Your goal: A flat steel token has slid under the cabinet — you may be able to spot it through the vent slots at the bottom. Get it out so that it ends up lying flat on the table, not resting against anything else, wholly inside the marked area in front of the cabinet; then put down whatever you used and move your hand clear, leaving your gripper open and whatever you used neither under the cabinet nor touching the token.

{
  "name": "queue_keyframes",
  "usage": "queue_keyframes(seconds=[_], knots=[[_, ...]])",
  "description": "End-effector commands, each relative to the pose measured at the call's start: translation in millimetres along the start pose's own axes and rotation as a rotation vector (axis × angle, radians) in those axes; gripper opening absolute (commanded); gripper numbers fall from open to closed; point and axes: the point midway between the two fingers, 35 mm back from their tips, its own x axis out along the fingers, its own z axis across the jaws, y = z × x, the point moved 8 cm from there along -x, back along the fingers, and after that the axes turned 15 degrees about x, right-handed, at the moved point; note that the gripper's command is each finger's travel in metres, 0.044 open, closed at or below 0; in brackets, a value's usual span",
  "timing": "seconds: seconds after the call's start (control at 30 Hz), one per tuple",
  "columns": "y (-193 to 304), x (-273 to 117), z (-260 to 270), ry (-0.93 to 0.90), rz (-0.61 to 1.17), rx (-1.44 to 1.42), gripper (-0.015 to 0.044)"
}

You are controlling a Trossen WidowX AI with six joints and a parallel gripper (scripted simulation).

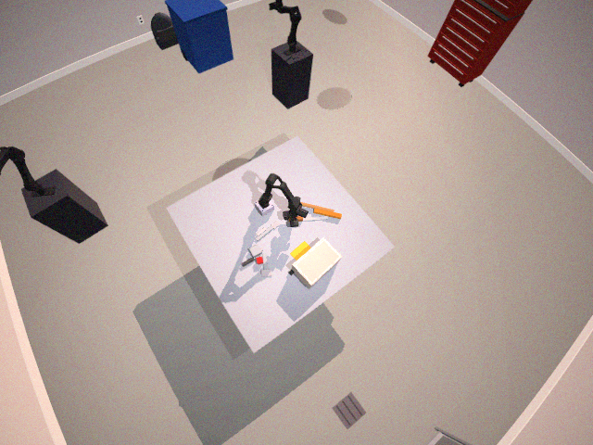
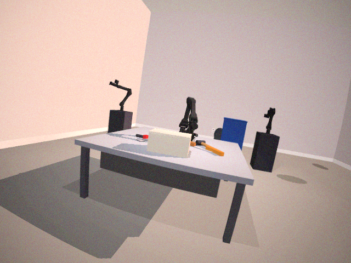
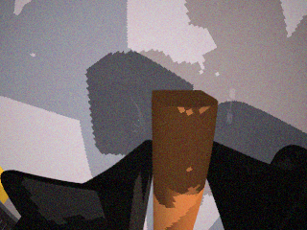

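Observation:
My gripper is shut on an orange handle, whose end stands up between the fingers. It is on the arm's side of the cabinet, a short way back from it. A thin pale rod beside it runs right in the top view; whether it belongs to the held handle I cannot tell. The cream cabinet stands on the table. The yellow marked area lies along its arm-facing side, and a sliver of yellow shows at the wrist view's left edge. The steel token is not visible; the vent slots are hidden.
A long orange bar lies right of the gripper, with a dark head near it. A red block with a dark handle and grey pieces lies left of the cabinet. White pieces lie near the arm's base.

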Motion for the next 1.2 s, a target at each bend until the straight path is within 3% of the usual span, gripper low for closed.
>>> queue_keyframes(seconds=[0.0, 1.17], knots=[[1, 0, -1, 0.006, 0.002, -0.031, 0.0000], [8, 0, -11, 0.004, 0.002, 0.191, 0.0000]])
